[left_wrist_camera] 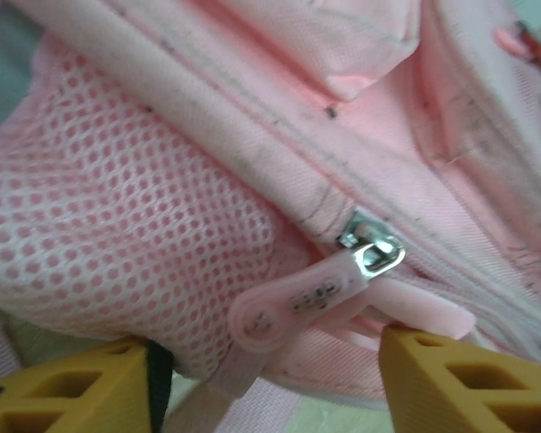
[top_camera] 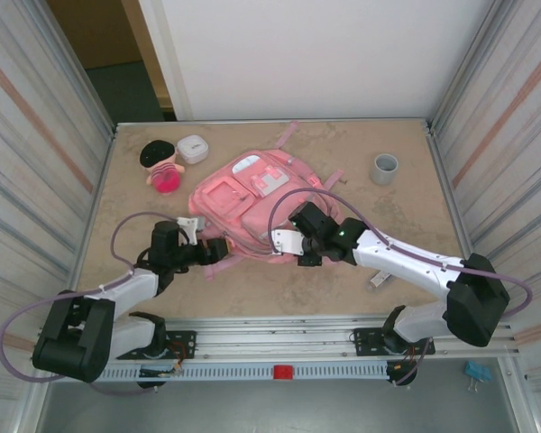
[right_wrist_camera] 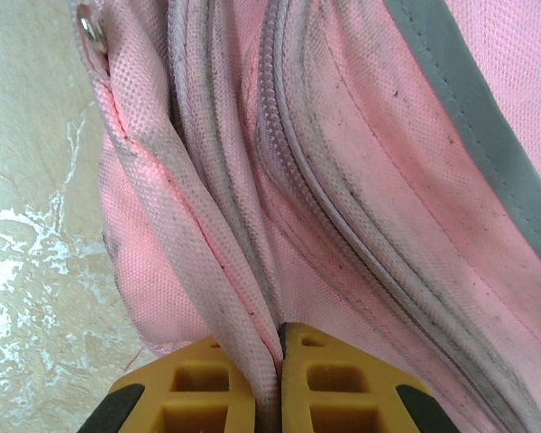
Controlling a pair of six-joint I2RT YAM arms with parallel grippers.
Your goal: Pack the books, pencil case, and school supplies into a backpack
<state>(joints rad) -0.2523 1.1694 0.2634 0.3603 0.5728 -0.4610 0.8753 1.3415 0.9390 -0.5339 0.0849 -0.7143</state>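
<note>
Beige tabletop (top_camera: 415, 203); backpack (top_camera: 243, 203) zip-pull (left_wrist_camera: 293, 302) lettering illegible

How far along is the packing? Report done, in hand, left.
Done: nothing visibly packed. In hand: right gripper pinches a backpack fold; left gripper is open around the zip pull, likely working the zip. Left: the white stick lies on the table, not yet in.

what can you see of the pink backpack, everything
Pink woven fabric backpack, lying flat on the table, front pockets and white patches facing up. It has a mesh side pocket, grey trim and a pink rubbery zip pull. The right gripper pinches a fold of it; the left gripper, open, flanks the pull.
</note>
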